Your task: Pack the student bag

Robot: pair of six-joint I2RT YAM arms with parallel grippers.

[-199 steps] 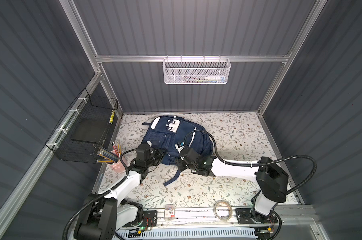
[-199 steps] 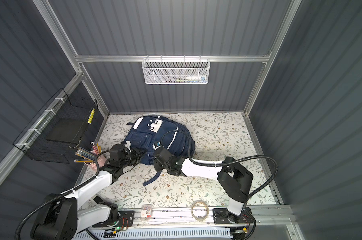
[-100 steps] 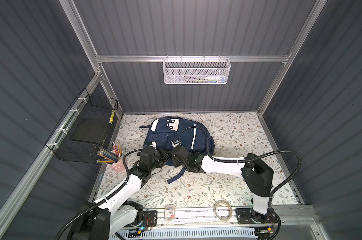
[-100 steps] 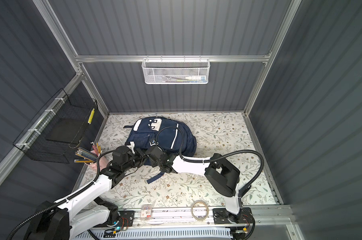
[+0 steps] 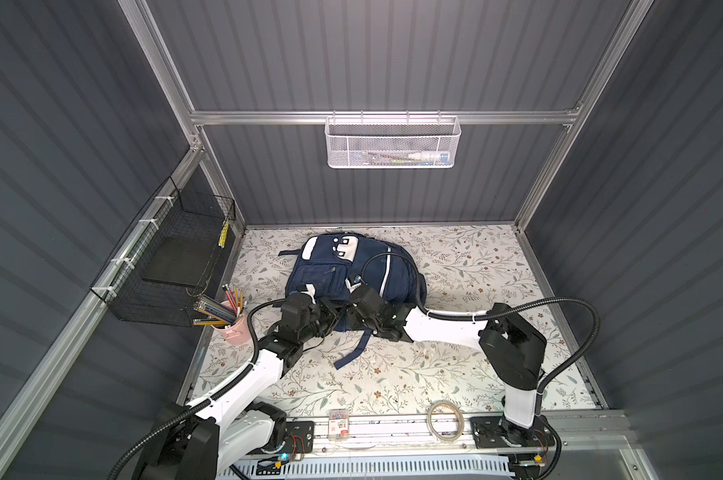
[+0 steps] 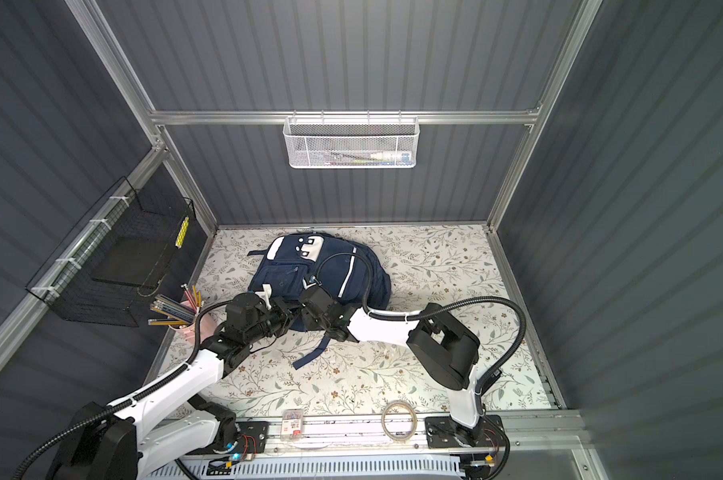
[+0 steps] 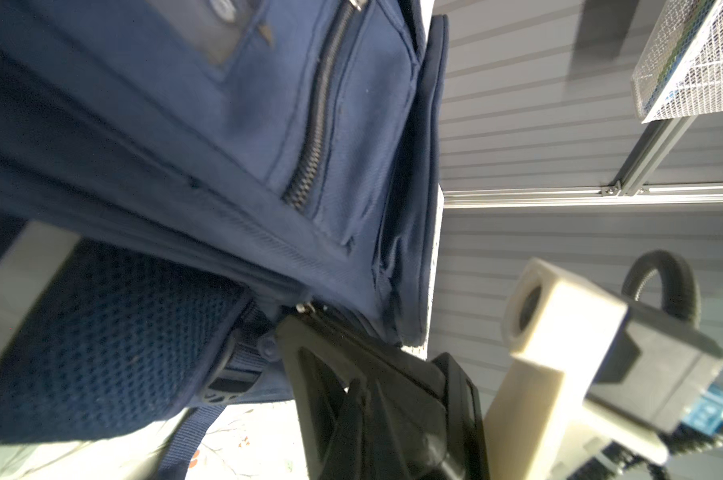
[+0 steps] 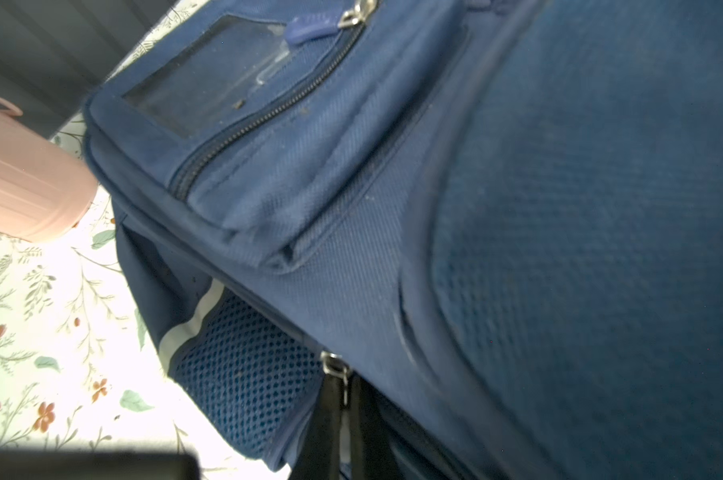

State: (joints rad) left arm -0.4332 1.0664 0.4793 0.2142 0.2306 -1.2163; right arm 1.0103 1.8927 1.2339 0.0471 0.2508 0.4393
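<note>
At the near edge of the student bag (image 5: 322,270): we find both pincers tip to tip, low against the navy fabric.
Right pincer (image 8: 343,388): jaws together, clamped on the metal zip pull (image 8: 330,365) just beside the mesh side pocket (image 8: 243,374). Its arm comes in from 4 o'clock in both top views.
Left pincer (image 5: 333,312): jaws together, pressed up to the bag's near edge from 8 o'clock. We cannot tell whether any fabric is caught between them.
Bag from the pincers: it spreads away toward 12 o'clock, flat on the floral table (image 5: 393,374), front pockets up. The white patch (image 5: 310,248) is at the far end, and one loose strap (image 5: 353,349) trails toward 6 o'clock.
Bag on the table: we place it toward 11 o'clock of the middle, well apart from the right wall.
Pink cup (image 5: 233,330): holds pencils (image 5: 214,309) and stands at 9 o'clock of the left pincer, near but apart.
Writing: the blue tab (image 8: 306,29) on the front pocket zip is too blurred for us to read. The label of the small box (image 5: 338,424) on the front rail is too small.
</note>
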